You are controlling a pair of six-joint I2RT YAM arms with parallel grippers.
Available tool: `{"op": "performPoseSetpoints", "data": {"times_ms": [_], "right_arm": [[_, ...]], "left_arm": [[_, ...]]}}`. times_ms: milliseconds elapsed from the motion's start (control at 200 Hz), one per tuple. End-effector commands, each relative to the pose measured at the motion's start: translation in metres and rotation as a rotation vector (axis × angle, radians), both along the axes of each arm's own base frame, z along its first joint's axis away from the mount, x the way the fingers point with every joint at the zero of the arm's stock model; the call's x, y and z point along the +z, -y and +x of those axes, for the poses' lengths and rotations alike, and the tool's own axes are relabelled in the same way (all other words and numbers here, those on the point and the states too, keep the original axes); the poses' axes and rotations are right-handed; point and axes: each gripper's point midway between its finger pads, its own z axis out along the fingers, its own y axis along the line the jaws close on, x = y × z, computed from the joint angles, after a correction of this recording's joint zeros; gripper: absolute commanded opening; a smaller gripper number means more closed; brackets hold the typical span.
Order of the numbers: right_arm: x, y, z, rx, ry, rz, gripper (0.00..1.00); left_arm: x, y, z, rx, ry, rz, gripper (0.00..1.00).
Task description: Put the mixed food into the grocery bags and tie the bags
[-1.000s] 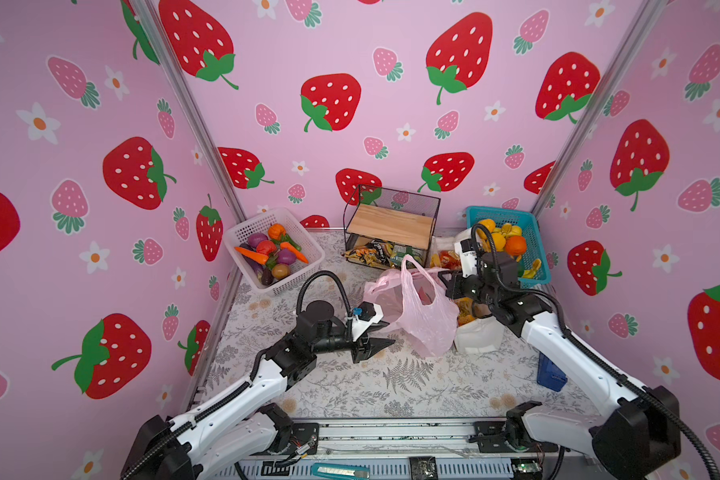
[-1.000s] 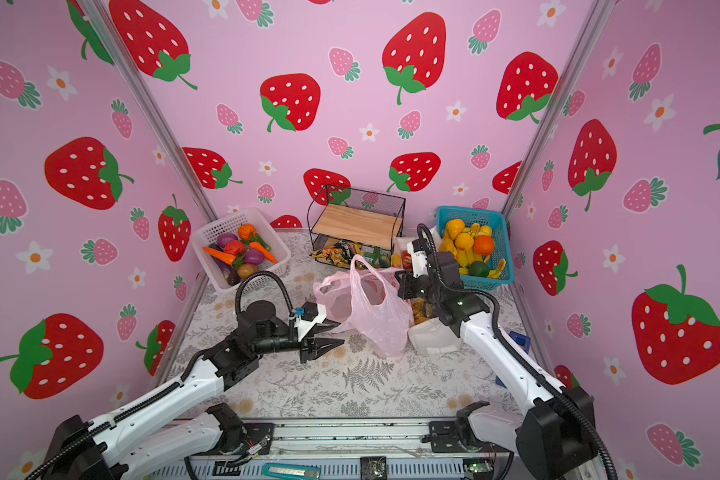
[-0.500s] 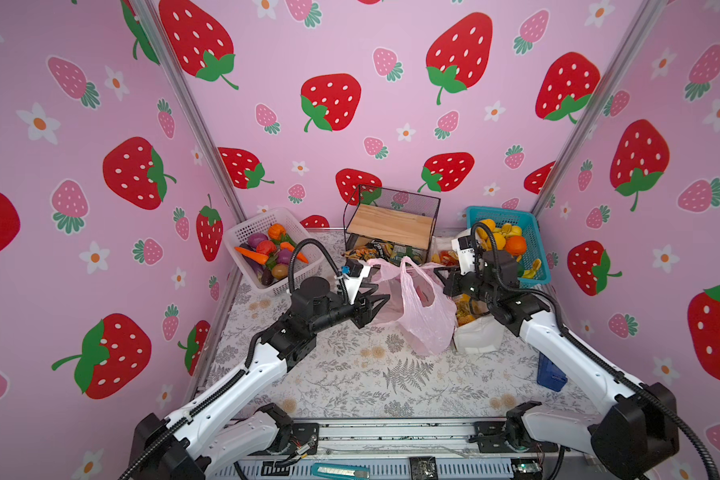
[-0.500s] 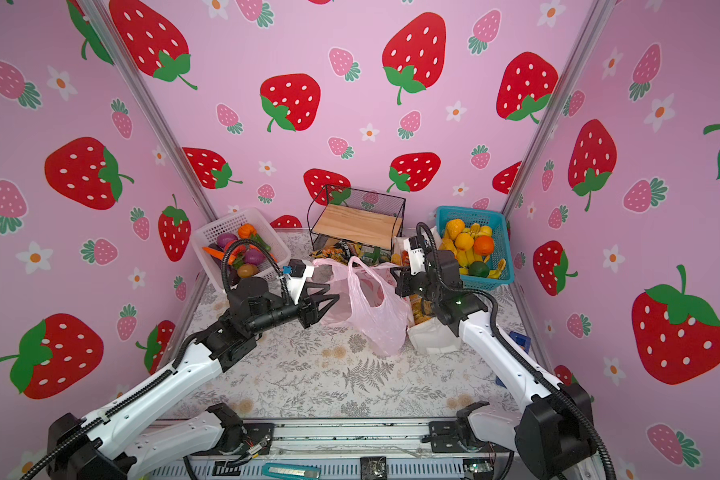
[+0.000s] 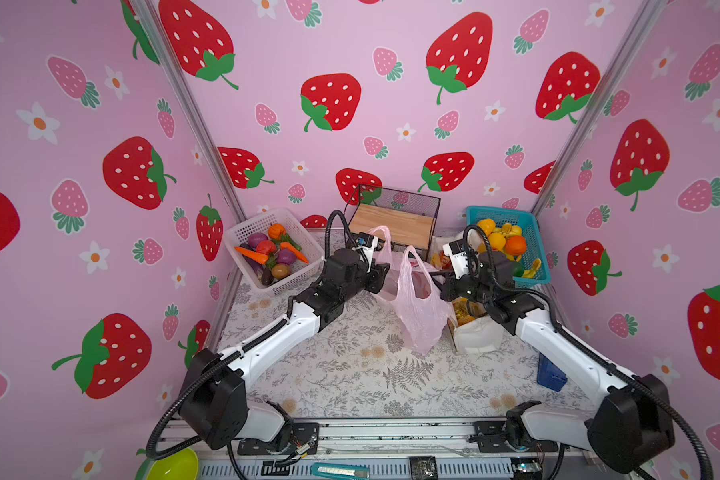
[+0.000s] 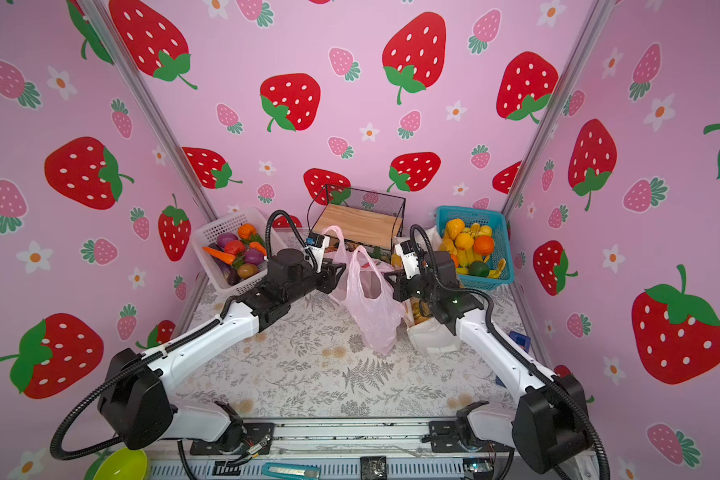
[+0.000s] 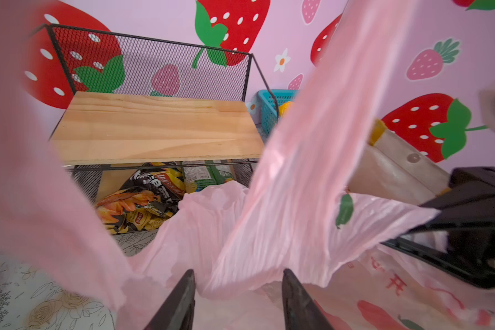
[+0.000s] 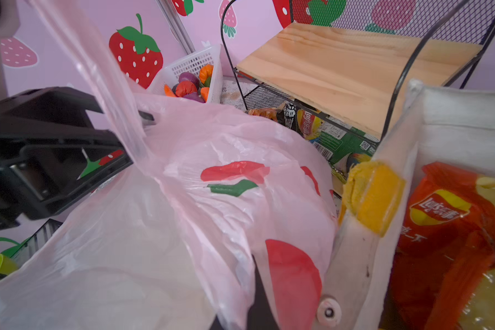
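The pink bag (image 5: 418,316) stands central on the desk (image 5: 350,374), mouth spread for loading. The right pincer (image 5: 437,284), closed, seemingly pinches its right rim. The left pincer (image 7: 237,290), jaws apart, sits at its left handle. The vegetables (image 5: 267,249) wait far-left.

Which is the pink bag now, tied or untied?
Untied. The pink bag has both loop handles standing apart, with no knot.

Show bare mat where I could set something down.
Free: near-edge mat between left arm and right arm, in front of the pink bag. Crowded: back row of white basket, wire shelf, blue basket, plus tote beside the bag.
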Motion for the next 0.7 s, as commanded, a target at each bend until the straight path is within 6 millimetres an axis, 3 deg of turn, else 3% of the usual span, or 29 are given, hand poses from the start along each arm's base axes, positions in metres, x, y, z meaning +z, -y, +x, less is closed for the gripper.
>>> {"op": "performPoseSetpoints", "data": {"times_ms": [0, 155, 265, 355, 510, 695], "right_arm": [[0.012, -0.001, -0.009, 0.031, 0.061, 0.013, 0.0], [0.02, 0.022, 0.004, -0.157, 0.08, 0.062, 0.0], [0.023, 0.036, 0.016, -0.298, 0.051, 0.141, 0.0], [0.02, 0.034, 0.019, -0.325, 0.008, 0.216, 0.0], [0.014, 0.029, 0.025, -0.331, -0.023, 0.249, 0.0], [0.011, 0.029, 0.028, -0.336, -0.02, 0.246, 0.0]], "left_arm": [[0.029, -0.008, 0.021, 0.082, 0.08, -0.025, 0.51], [0.019, -0.016, 0.033, 0.133, 0.049, -0.02, 0.51], [0.011, -0.013, 0.024, 0.081, 0.022, -0.015, 0.53], [0.011, -0.003, 0.003, -0.037, 0.006, -0.033, 0.57], [0.03, 0.009, -0.049, -0.26, -0.019, -0.157, 0.65], [0.046, -0.001, -0.089, -0.337, -0.065, -0.296, 0.73]]}}
